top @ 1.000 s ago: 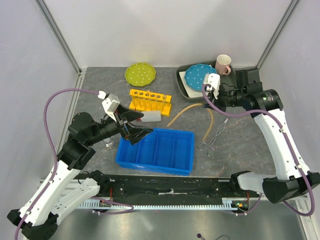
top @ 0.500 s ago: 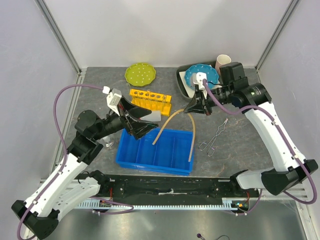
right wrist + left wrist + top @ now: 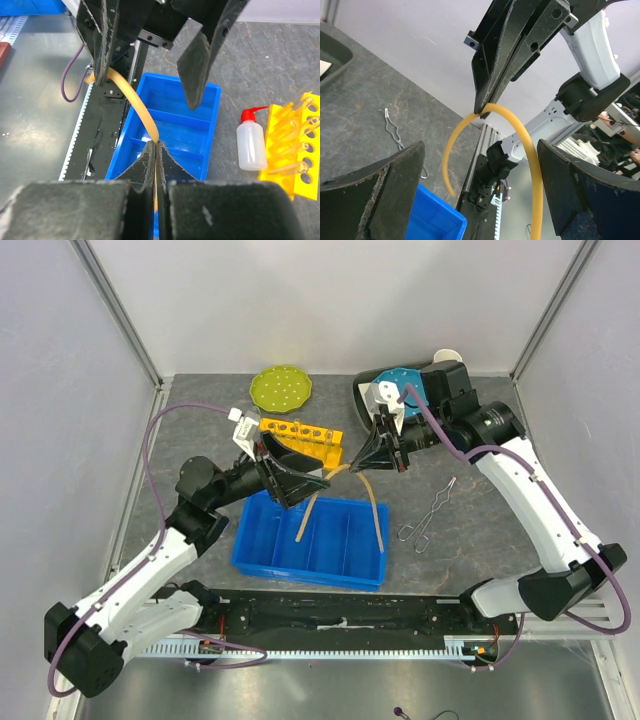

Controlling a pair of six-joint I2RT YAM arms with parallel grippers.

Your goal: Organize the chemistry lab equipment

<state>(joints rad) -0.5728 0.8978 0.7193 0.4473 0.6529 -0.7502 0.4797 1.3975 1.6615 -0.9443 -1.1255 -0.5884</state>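
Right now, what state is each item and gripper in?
right gripper, shut on the rubber tube.
left gripper, open, facing the rubber tube.
rubber tube, lifted, arched, ends dangling over the blue bin.
yellow rack, upright on the table.
squeeze bottle, capped, beside the yellow rack.
tongs, lying on the table, apart from both grippers.

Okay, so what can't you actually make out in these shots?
Squeeze bottle: clear from the right wrist; in the top view the left gripper largely covers it.
Mug: top view, only its rim shows behind the right arm.
Rubber tube: left wrist view, one end runs off the bottom edge.
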